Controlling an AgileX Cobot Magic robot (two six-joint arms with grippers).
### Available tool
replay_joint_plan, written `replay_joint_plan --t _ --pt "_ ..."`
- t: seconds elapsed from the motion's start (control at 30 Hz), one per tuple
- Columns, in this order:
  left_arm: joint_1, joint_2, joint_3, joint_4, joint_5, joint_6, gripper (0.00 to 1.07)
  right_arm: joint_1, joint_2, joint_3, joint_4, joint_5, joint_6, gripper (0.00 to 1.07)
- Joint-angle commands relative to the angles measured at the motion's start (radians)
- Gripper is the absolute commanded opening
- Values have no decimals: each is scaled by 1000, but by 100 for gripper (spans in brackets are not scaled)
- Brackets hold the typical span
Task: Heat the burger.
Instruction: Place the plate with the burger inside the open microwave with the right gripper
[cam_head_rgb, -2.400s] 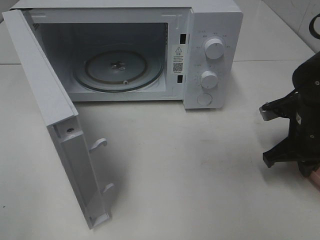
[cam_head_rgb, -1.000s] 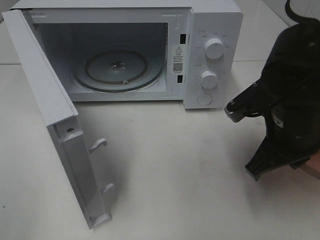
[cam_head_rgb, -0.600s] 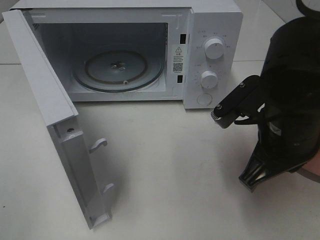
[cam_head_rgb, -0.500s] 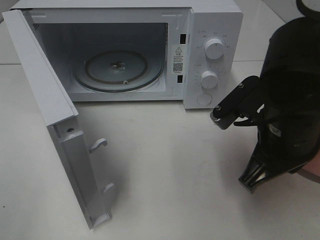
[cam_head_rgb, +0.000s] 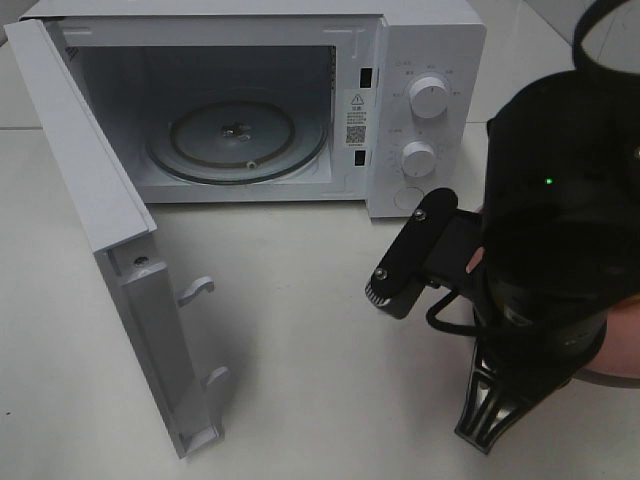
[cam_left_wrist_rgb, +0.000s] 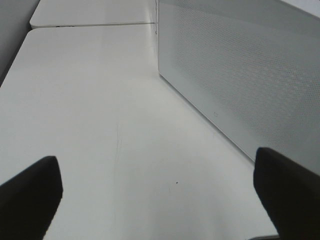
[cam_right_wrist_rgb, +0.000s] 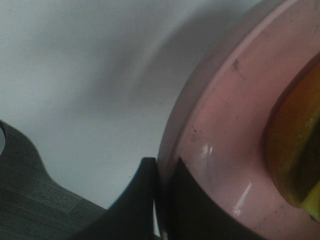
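Observation:
The burger (cam_right_wrist_rgb: 296, 145) shows only as an orange-brown and yellowish edge in the right wrist view. It lies on a round pink plate (cam_right_wrist_rgb: 220, 150). My right gripper (cam_right_wrist_rgb: 162, 187) is shut on the plate's rim, one dark finger above it and one below. From the high camera the black right arm (cam_head_rgb: 545, 280) hides the burger, and only a pink sliver of the plate (cam_head_rgb: 628, 335) shows at the right edge. My left gripper (cam_left_wrist_rgb: 160, 200) is open and empty above the table, beside the microwave door (cam_left_wrist_rgb: 240, 75).
The white microwave (cam_head_rgb: 430, 40) stands at the back with its door (cam_head_rgb: 90, 200) swung wide open to the left. Its glass turntable (cam_head_rgb: 240, 135) is bare. Two knobs (cam_head_rgb: 428, 98) sit on its right panel, close to the right arm.
The right arm has come in from the right edge toward the middle of the table, in front of the microwave's control panel, carrying the plate. The left gripper stays open.

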Motion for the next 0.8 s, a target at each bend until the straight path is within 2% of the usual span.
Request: replay_joint_plan --t 0.03,0.2,0.8 --pt "2 -26 3 0 -3 -7 98 33 -7 0 -48 42 -25 0" --pt "2 -26 3 0 -3 -7 98 98 -7 0 -57 22 -86 0" --pt "2 -26 3 0 -3 -7 98 98 -7 0 -144 -161 -358 0"
